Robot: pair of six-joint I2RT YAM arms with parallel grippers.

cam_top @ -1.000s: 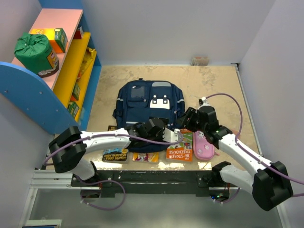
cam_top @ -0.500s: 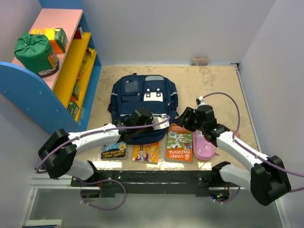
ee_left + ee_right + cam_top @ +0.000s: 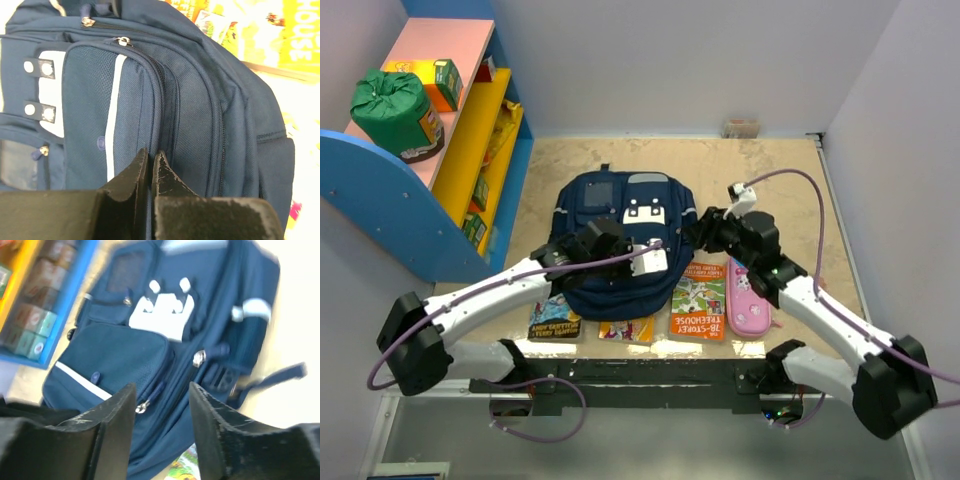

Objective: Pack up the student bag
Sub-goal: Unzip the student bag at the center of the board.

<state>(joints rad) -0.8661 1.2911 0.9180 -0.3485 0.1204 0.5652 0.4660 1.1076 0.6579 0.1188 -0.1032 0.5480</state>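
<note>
The student bag (image 3: 620,215) is a navy-blue backpack lying flat on the tan mat, its white patches facing up. My left gripper (image 3: 658,258) rests on the bag's middle, left of centre. In the left wrist view its jaws (image 3: 150,152) are pressed together on a fold of the bag (image 3: 200,100), at the seam beside the front pocket. My right gripper (image 3: 705,232) hovers over the bag's right side. Its jaws (image 3: 162,390) stand open with nothing in them, above a silver zipper pull (image 3: 142,406) on the bag (image 3: 115,360).
Three picture books (image 3: 698,300) and a pink pencil case (image 3: 748,305) lie along the near edge of the mat. A blue and yellow shelf (image 3: 470,150) on the left carries a green sack (image 3: 390,105) and boxes. A small box (image 3: 741,128) sits at the back wall.
My left gripper shut and moved up and left onto the bag, which shifted and turned with it. The right gripper drew back toward the bag's upper right side.
</note>
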